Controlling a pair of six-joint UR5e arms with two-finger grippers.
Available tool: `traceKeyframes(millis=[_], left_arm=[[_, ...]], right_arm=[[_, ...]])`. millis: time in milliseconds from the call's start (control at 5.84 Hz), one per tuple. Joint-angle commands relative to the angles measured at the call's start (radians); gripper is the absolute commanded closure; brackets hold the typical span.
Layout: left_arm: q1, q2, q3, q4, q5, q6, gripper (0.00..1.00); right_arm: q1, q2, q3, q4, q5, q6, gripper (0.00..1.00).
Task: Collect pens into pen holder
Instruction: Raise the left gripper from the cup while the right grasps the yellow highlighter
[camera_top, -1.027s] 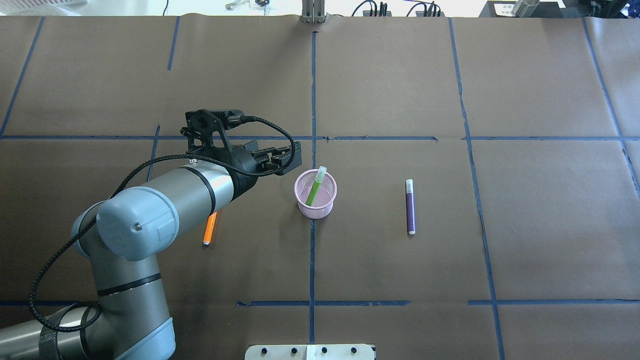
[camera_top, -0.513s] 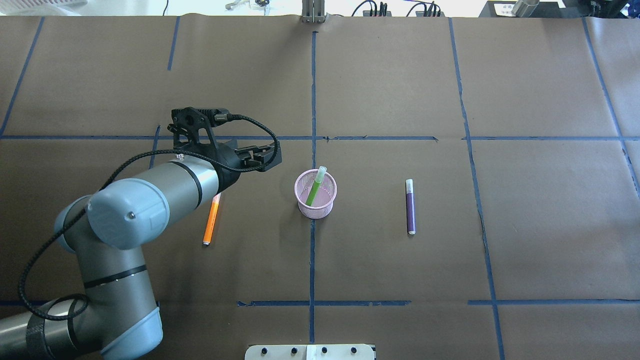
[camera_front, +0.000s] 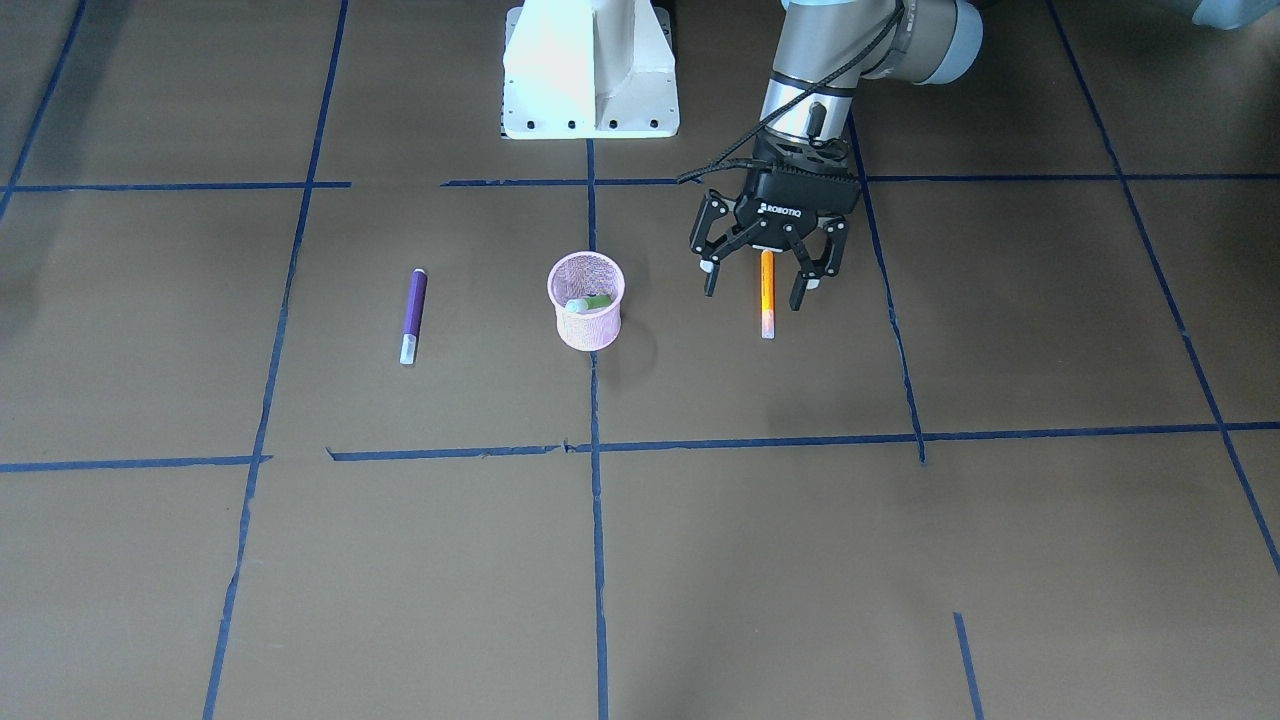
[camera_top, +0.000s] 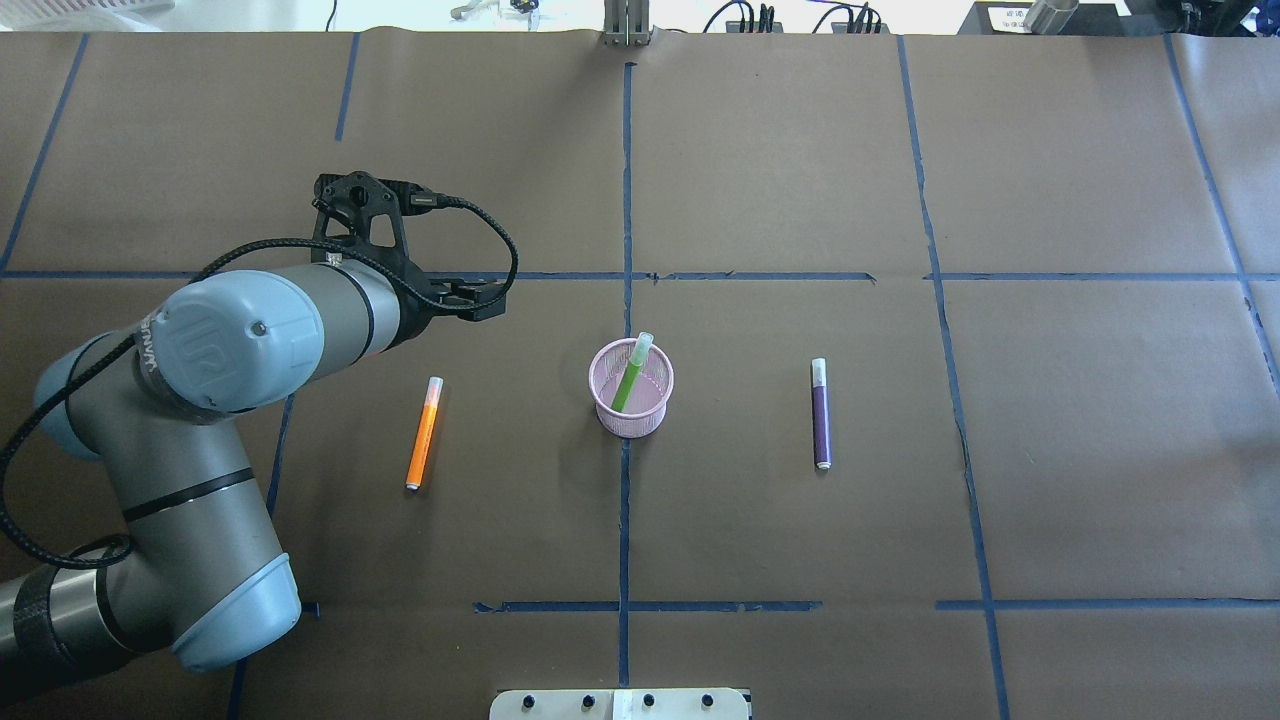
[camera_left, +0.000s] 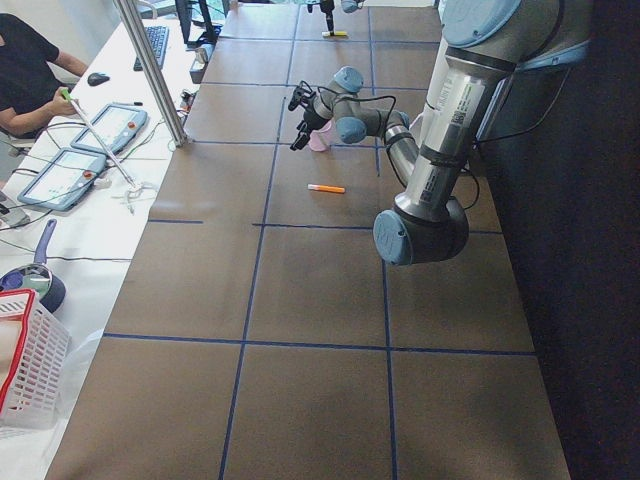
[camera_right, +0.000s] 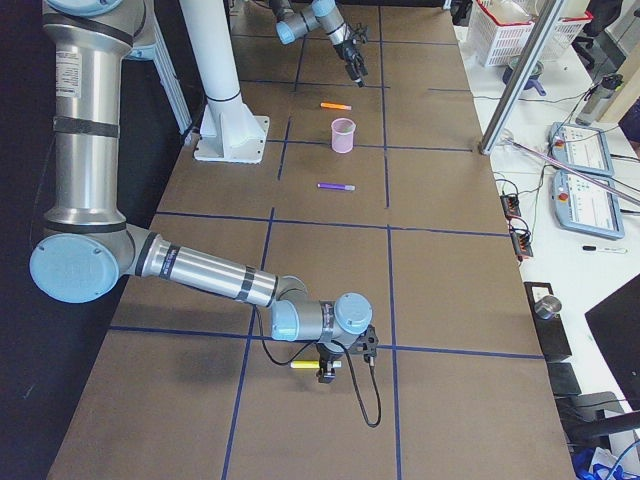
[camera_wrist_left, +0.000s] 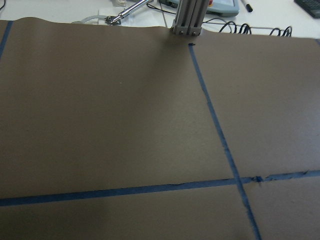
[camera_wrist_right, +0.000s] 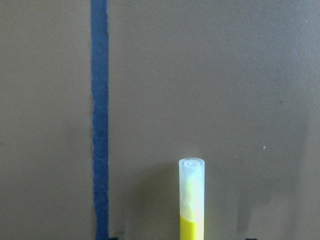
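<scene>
The pink mesh pen holder (camera_top: 631, 392) stands mid-table with a green pen (camera_top: 630, 375) leaning inside it. An orange pen (camera_top: 424, 432) lies flat to its left and a purple pen (camera_top: 820, 415) lies flat to its right. My left gripper (camera_front: 755, 290) hangs open high beyond the orange pen's far end, fingers spread, gripping nothing. My right gripper (camera_right: 325, 372) is low over the near end of the table beside a yellow pen (camera_wrist_right: 192, 200). It is still mostly open and starting to close.
The white robot base (camera_front: 590, 70) stands at the robot's edge of the table. Blue tape lines cross the brown paper. A person (camera_left: 30, 60) sits at a side bench with tablets. A white basket (camera_left: 25, 370) sits at the bench end.
The left arm has drawn back leftward, away from the pen holder, uncovering the whole orange pen. The pens and holder have not moved.
</scene>
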Motion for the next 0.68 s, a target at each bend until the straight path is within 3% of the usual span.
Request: traceKeyframes(millis=[0, 513], left_arm=[[-0.006, 0.001, -0.04, 0.081, -0.006, 0.04, 0.01], [-0.008, 0.001, -0.041, 0.081, -0.006, 0.04, 0.01]], right_arm=[[-0.002, 0.005, -0.014, 0.0, 0.0, 0.0, 0.19], [-0.002, 0.011, -0.037, -0.002, 0.0, 0.003, 0.52]])
